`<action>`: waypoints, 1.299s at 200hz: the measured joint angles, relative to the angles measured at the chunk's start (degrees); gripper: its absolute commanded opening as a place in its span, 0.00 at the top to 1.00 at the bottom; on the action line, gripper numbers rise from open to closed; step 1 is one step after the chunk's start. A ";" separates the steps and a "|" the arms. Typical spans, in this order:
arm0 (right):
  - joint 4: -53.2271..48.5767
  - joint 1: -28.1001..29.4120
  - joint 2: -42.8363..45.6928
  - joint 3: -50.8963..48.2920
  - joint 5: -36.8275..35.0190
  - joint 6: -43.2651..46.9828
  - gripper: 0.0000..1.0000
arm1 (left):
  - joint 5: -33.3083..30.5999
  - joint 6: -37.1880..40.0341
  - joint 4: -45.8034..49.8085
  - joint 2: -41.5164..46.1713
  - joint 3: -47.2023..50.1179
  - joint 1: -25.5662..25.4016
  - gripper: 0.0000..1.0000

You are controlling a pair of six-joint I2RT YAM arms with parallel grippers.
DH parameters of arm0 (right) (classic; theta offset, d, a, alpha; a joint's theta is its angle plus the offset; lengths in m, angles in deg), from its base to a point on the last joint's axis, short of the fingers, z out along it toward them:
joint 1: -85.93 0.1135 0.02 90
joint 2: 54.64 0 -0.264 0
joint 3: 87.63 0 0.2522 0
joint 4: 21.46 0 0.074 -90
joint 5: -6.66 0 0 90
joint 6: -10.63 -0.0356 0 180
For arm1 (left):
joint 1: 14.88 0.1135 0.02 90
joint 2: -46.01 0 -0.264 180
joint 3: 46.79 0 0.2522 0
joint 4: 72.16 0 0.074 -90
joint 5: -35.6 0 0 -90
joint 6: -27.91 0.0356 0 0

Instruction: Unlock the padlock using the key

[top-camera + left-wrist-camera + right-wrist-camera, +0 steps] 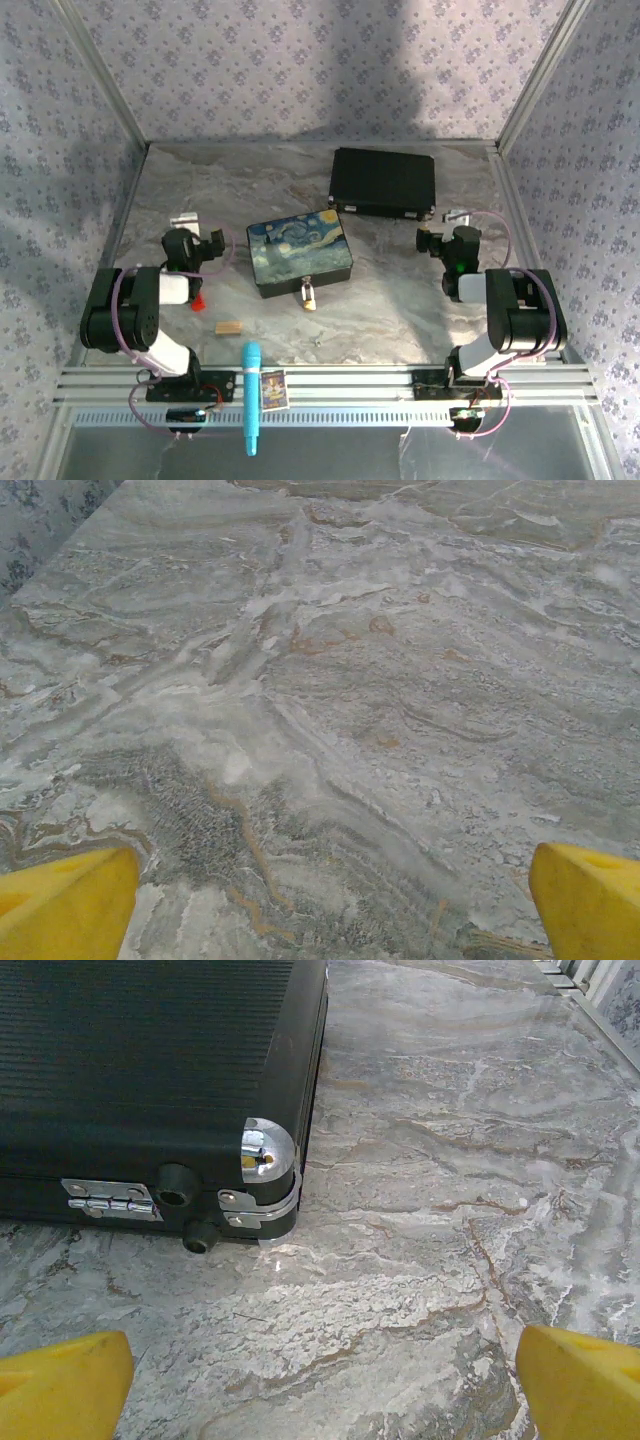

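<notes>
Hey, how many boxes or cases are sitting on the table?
2: the starry-night box at the middle, with the padlock at its near edge; the black case behind it, toward the far right.

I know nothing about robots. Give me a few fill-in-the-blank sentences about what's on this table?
The brass padlock hangs on the front of the painted ____.
The right gripper faces a corner of the ____ case.
The left gripper is ____ over bare table.
The wooden block lies to the padlock's ____.
Missing: box; black; open; left.
</notes>
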 measured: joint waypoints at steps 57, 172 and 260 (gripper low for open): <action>-0.02 0.00 0.00 0.04 0.00 0.00 0.01 | 1.66 0.44 0.02 0.00 -0.15 0.00 0.00; -0.04 0.00 0.00 0.04 0.00 0.02 0.01 | 1.68 0.44 0.00 0.00 -0.48 0.00 0.00; -0.04 0.00 0.00 0.04 0.02 0.02 0.01 | 1.86 0.44 0.00 0.00 -0.48 0.00 0.00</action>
